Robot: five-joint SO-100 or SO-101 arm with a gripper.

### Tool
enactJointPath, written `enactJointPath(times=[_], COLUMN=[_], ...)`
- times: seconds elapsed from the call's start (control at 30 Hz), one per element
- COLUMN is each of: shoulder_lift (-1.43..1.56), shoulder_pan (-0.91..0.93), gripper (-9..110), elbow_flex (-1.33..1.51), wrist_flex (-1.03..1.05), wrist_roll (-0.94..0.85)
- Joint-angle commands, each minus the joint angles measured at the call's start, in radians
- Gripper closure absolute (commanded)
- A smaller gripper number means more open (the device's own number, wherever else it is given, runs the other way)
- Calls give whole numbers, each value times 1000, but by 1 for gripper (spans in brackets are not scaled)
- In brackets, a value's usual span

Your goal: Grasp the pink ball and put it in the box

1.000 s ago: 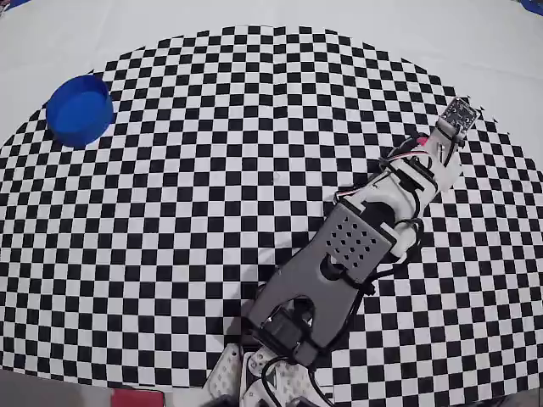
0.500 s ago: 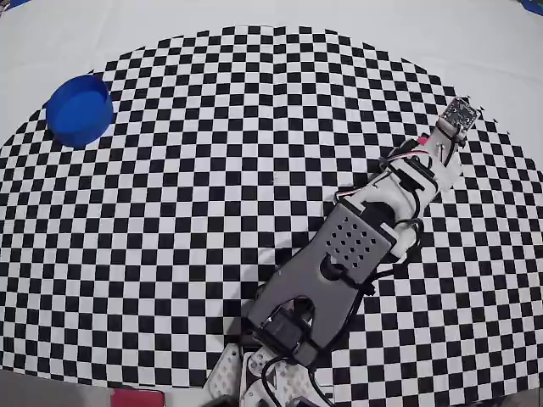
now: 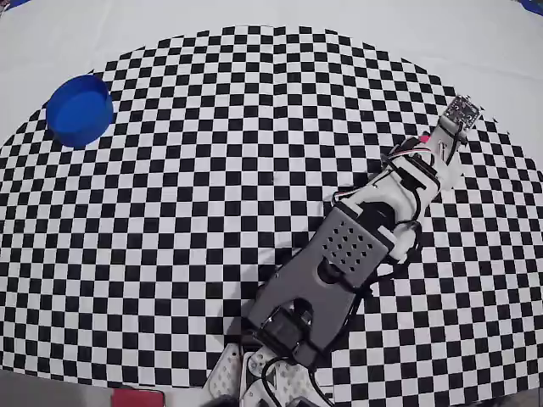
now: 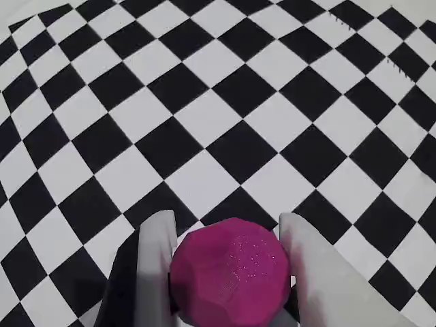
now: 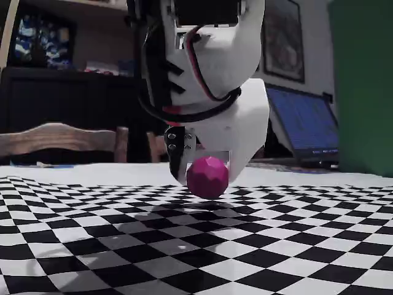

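Box (image 3: 80, 109) sits far left in the overhead view, a round blue cup on the edge of the checkered mat (image 3: 212, 170), mouth up and empty as far as can be seen. Middle of mat is bare. Arm (image 3: 339, 263) stretches from the base at bottom centre out to the right, so the carry to the box looks like a long sweep across the whole mat.

Pink ball (image 4: 230, 272) is between the two white fingers (image 4: 158, 266) of the gripper (image 4: 225, 225) in the wrist view, one finger on each side, pressed at its widest part, probably so it can't roll out. Gripper is narrowed down on the ball, not wide.

Fixed view: ball (image 5: 207, 177) hangs under the gripper (image 5: 206, 175) just clear of the mat (image 5: 184, 246), shadow beneath it, so it looks lifted, though the gap is small. In the overhead view the ball is almost hidden under the wrist; only a pink speck at far right.

Judgement: grasp done, transport to the box not yet begun; box well apart from ball.
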Motion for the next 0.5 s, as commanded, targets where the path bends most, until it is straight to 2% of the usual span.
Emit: enactJointPath(times=[0.0,0.47], shoulder_lift=[112,325], shoulder_pan=[11,12], gripper=[101,101], elbow_flex=[14,175], wrist_flex=[6,9], wrist_roll=[3,-3])
